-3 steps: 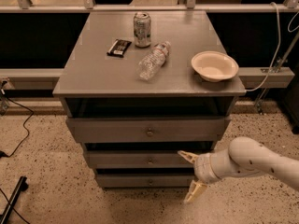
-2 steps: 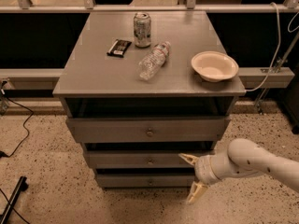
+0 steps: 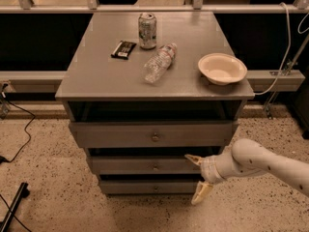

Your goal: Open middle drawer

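Change: the arm has crept a touch to the left since a second ago; the drawers and the things on top lie as they did.
Floor, far left: a black cable trails over the speckled floor, well apart from the cabinet.
Cabinet: grey, with a flat top and three drawers stacked beneath an open gap.
Black packet: flat on the top, left of centre, just beside the can.
Can: upright near the back edge.
Bottle: clear plastic, lying on its side, cap end pointing back and to the right.
Top drawer: the tallest and widest front.
Middle drawer: second down, a long low front with a small round knob at centre; a dark gap shows above it.
Bottom drawer: the narrowest front, lowest of the three.
Bowl: pale, upright at the top's right edge.
Gripper: in front of the middle drawer's right end, right of the knob and clear of it; jaws spread wide one above the other, grasping nothing.
White cable: hangs at the far right.
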`<state>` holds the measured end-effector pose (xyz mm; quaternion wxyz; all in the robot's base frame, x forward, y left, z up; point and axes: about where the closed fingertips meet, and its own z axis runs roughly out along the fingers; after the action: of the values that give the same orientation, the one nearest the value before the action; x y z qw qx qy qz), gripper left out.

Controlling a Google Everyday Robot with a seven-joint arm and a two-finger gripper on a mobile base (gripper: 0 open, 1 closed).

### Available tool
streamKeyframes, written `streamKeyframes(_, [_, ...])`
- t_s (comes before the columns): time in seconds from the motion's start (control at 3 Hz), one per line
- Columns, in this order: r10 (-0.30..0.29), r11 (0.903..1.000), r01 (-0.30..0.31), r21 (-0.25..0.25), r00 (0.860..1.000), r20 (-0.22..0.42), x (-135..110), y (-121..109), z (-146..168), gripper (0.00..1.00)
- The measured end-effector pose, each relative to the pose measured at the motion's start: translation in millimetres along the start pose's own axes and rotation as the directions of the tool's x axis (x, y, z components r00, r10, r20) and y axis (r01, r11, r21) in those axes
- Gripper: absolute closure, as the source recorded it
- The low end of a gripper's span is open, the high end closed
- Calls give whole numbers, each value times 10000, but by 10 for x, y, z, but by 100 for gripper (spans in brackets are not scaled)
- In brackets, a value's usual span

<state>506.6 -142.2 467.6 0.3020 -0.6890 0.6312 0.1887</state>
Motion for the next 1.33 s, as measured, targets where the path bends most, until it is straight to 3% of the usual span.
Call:
streamKeyframes(0.67, [194, 9996, -189, 187, 9995, -268, 294, -437, 114, 0])
streamKeyframes(1.33, [443, 9986, -415, 332, 9949, -909, 470, -510, 270, 0])
